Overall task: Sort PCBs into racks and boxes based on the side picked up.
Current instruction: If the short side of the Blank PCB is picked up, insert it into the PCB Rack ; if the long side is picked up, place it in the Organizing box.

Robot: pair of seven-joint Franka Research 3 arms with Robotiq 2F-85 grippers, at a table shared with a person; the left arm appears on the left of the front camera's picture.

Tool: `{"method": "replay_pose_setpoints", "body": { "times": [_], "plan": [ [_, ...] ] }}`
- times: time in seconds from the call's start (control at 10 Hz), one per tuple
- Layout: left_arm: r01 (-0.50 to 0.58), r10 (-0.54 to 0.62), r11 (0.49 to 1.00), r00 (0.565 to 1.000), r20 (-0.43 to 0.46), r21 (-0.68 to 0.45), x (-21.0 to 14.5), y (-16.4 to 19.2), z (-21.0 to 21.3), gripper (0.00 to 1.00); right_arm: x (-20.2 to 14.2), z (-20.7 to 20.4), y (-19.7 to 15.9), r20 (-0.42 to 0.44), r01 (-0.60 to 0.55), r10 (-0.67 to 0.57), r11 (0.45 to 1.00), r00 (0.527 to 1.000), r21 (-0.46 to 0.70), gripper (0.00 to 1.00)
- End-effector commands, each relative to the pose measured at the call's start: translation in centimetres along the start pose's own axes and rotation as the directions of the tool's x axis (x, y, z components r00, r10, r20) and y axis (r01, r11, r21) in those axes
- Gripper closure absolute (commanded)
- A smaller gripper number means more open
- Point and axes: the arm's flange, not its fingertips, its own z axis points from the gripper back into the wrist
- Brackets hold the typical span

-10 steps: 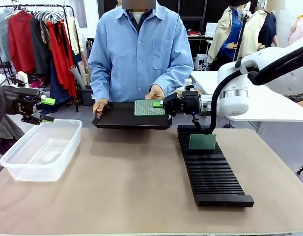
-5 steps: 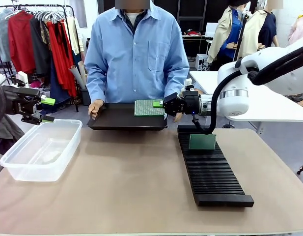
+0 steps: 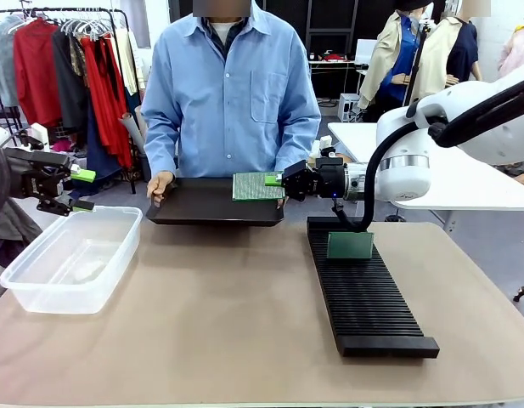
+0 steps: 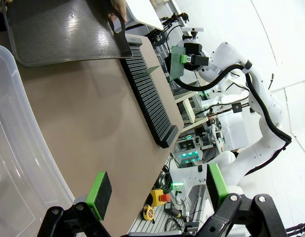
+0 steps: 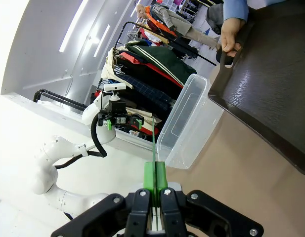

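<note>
Board (image 3: 255,186) is pinched tight in the right gripper (image 3: 277,180) mid-frame; it'd best clear the tray (image 3: 202,206), then square up to a free rack (image 3: 368,297) slot.

My right arm (image 3: 465,110) reaches in from the right, wrist level. My right gripper (image 3: 274,180) points sideways toward my left, its fingers (image 5: 155,180) pinched tight on the edge of a PCB (image 3: 255,186). My left gripper (image 3: 81,190) hangs at my far left, pointing right, fingers (image 4: 100,190) spread wide, empty.
</note>
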Motion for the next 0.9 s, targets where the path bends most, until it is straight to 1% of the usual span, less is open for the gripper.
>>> {"method": "replay_pose_setpoints", "body": {
  "times": [0.0,0.8],
  "plan": [
    [-0.011,0.011,1.000,1.000,0.006,0.002,0.09,-0.21,0.03,0.00,-0.04,-0.19,0.16,-0.001,-0.007,0.007,1.000,1.000,0.002,1.00],
    [-0.011,0.011,1.000,1.000,0.006,0.002,0.09,-0.21,0.03,0.00,-0.04,-0.19,0.16,-0.001,-0.007,0.007,1.000,1.000,0.002,1.00]
  ]
}}
